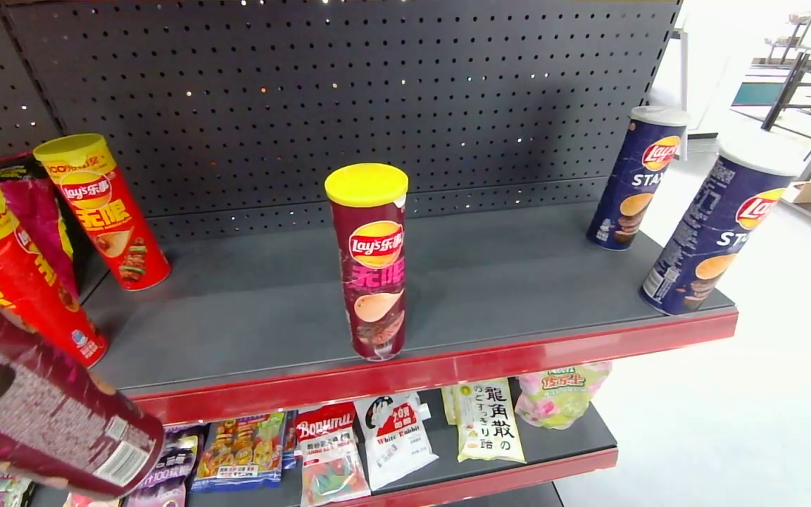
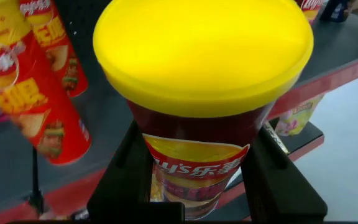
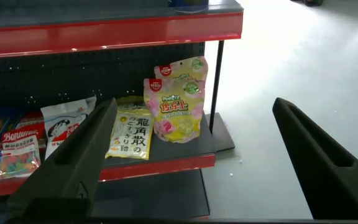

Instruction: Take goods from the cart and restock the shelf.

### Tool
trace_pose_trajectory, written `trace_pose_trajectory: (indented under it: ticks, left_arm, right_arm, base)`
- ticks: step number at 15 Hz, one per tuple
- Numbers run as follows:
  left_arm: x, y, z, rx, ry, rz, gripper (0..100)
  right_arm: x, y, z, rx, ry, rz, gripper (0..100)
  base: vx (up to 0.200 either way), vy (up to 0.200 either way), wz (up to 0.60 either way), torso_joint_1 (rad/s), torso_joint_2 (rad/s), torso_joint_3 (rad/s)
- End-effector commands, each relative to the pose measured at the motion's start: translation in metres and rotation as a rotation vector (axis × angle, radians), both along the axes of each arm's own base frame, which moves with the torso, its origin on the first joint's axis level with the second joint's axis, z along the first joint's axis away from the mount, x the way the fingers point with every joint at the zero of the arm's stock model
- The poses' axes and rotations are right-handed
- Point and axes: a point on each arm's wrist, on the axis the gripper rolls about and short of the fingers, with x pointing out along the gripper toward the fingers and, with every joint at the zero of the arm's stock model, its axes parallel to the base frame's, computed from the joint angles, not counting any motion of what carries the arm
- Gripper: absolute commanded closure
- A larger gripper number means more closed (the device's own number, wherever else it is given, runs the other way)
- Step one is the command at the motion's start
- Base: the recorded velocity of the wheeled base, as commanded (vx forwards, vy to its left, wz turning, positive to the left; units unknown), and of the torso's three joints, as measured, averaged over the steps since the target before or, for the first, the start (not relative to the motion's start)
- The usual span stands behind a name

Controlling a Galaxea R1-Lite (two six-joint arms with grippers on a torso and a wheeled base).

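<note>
Maroon chips can [image 1: 46, 415] is clamped, tilted, in our left gripper [image 2: 197, 177], in front of the left end of the shelf [image 1: 490, 274]. We have our right gripper [image 3: 194, 106] wide apart, facing snack bags [image 3: 131, 134] below this shelf.

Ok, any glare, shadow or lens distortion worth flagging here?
Head view: wide-angle bending makes the corner blue can lean outward, and the floor is washed out. Left wrist view: the yellow lid of the held can glares slightly. Right wrist view: even light, no glare on the green snack bag.
</note>
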Motion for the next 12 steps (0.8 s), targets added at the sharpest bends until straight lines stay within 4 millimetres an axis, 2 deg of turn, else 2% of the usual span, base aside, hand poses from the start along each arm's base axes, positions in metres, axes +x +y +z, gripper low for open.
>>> trace_pose_trajectory:
  ticks: [1,4,6,8,10,11,12]
  left_arm:
    - [0.056,-0.008,0.026,0.002,0.05,-0.041,100]
    - [0.089,-0.013,0.051,-0.002,0.041,-0.088,100]
    - [0.112,-0.016,0.059,-0.001,0.058,-0.088,100]
    - [0.146,-0.023,0.058,0.0,0.095,-0.102,100]
    - [0.175,-0.035,0.05,0.01,0.088,-0.135,100]
    - [0.202,-0.045,0.045,0.013,0.043,-0.155,100]
    - [0.215,-0.05,0.042,0.012,0.034,-0.163,100]
  right_arm:
    - [0.0,0.0,0.0,-0.001,0.001,0.001,0]
    - [0.0,0.0,0.0,-0.001,0.001,0.001,0]
    - [0.0,0.0,0.0,-0.001,0.001,0.002,0]
    - [0.0,0.0,0.0,-0.001,0.001,0.001,0]
    - [0.0,0.0,0.0,-0.001,0.001,0.001,0]
    - [0.0,0.0,0.0,-0.001,0.001,0.001,0]
    - [0.0,0.0,0.0,-0.001,0.001,0.001,0]
  base:
    - [0.0,0.0,0.0,0.0,0.0,0.0]
    - [0.0,0.0,0.0,0.0,0.0,0.0]
    - [0.0,0.0,0.0,0.0,0.0,0.0]
    - [0.0,0.0,0.0,0.0,0.0,0.0]
    - [0.0,0.0,0.0,0.0,0.0,0.0]
    - [0.0,0.0,0.0,0.0,0.0,0.0]
    - [0.0,0.0,0.0,0.0,0.0,0.0]
